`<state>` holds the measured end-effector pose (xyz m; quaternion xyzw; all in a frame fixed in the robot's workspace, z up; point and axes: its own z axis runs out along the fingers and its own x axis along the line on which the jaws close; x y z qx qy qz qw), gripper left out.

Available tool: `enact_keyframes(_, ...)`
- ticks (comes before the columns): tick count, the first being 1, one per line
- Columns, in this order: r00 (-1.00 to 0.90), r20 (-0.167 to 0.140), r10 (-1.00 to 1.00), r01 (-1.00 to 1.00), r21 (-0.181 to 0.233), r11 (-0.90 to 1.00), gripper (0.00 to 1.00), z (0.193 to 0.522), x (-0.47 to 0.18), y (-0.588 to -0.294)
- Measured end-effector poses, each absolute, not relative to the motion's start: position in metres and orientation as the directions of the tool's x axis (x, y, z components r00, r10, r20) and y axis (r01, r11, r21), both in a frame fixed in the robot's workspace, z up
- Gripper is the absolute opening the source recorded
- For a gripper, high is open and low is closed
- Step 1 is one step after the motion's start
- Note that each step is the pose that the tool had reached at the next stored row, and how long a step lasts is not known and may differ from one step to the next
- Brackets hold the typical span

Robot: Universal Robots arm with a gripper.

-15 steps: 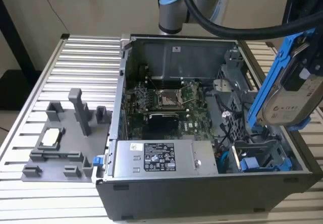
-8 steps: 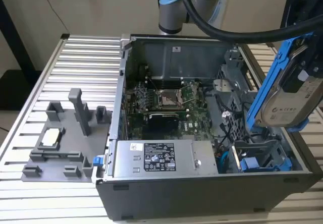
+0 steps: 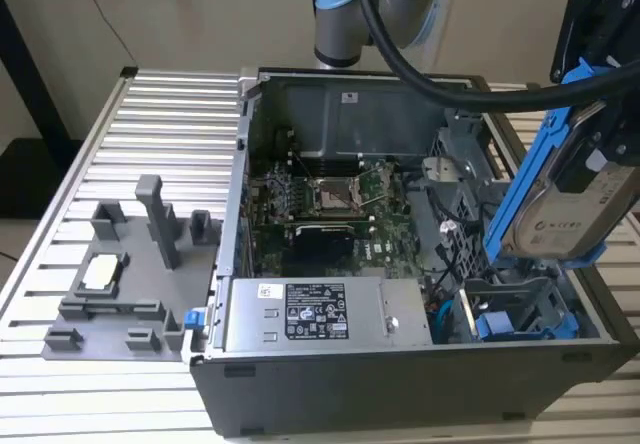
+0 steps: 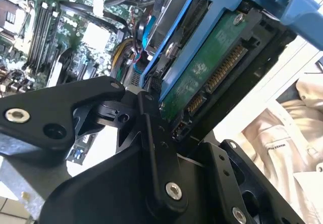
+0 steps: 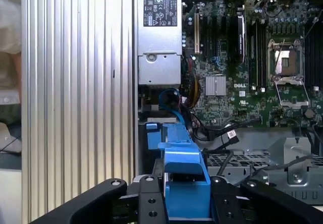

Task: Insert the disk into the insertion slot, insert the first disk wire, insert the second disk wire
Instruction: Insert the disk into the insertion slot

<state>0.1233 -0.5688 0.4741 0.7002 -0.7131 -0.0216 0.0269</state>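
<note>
Exterior view showed an open computer case point(image 3: 300, 394) lying on the ribbed metal desk point(image 3: 170, 114), close to the desk edge at the exterior view's right. Inside the case sat a green motherboard point(image 3: 330, 204), a silver power-supply box point(image 3: 310, 314) against the case wall nearest the camera, and a grey sheet-metal drive cage point(image 5: 237, 161) at the end towards the exterior view's right. Blue cable point(image 5: 171, 100) curled between the power-supply box and the cage.

The pincer point(image 3: 605, 129) was clamped on the disk point(image 3: 570, 214), its black fingers point(image 5: 146, 201) pressed on either side of the blue carrier frame point(image 3: 525, 174). The disk hung tilted steeply above the cage end of the case, with its lower end over the insertion slot point(image 3: 515, 302) and not seated in it; whether it touched the cage rim could not be told. In the second wrist view the disk's green circuit board point(image 4: 212, 67) and connector faced the camera.

Near the desk edge at the exterior view's left stood a grey plastic fixture tray point(image 3: 110, 309) with upright posts, well apart from the disk; a small pale-topped part point(image 3: 100, 272) rested in one of its pockets.
</note>
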Motion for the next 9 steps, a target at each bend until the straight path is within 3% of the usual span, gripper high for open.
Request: enact_keyframes(9, -0.018, 0.006, -1.0, -0.997, 0.074, 0.018, 0.33, 0.4634, 0.1266, -0.5728)
